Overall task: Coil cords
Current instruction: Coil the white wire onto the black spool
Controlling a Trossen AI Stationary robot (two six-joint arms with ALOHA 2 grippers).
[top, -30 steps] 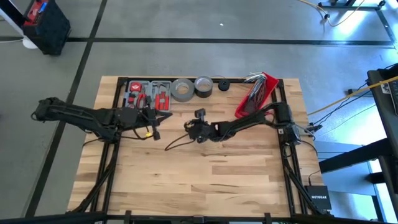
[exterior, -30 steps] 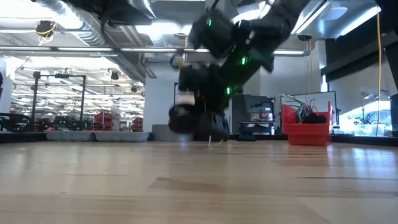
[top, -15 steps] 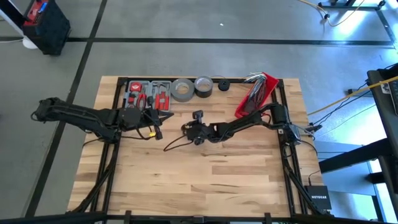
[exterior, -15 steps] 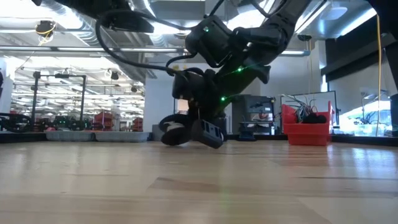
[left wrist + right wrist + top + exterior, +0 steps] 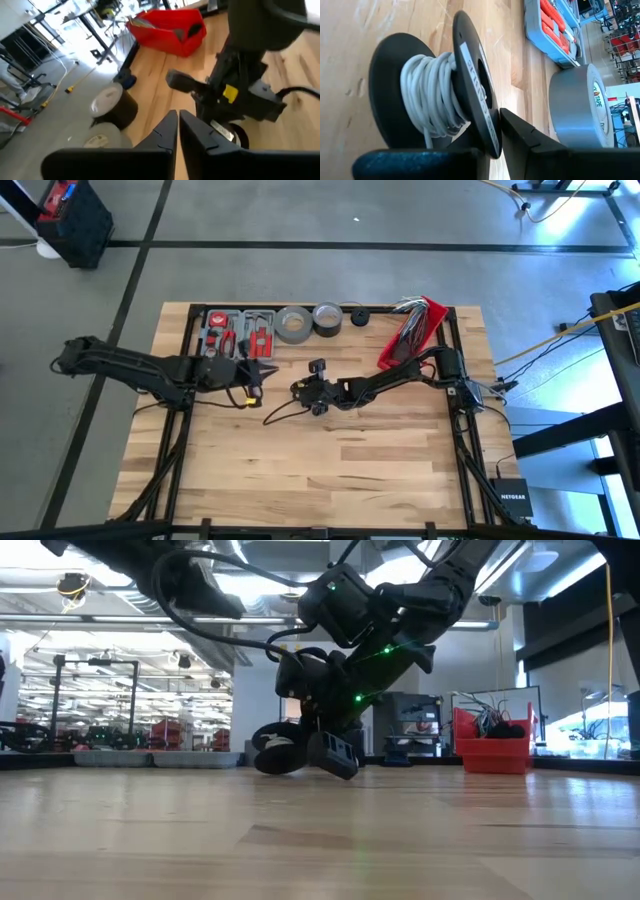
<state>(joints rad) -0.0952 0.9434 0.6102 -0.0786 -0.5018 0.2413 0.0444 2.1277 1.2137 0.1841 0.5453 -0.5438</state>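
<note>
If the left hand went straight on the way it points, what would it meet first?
Most likely the right arm's black wrist block with a yellow tag, which stands just past the left hand; depth is unclear.

A pale wooden plank table carries a row of things along its far edge: a grey plastic tool tray holding red-handled tools, then a wide roll of grey duct tape, just beside it a smaller grey roll, and a small round black object (too small to identify). A red plastic bin with tangled wires in it sits near the far right corner. A yellow cable runs across the concrete floor to the right.
</note>
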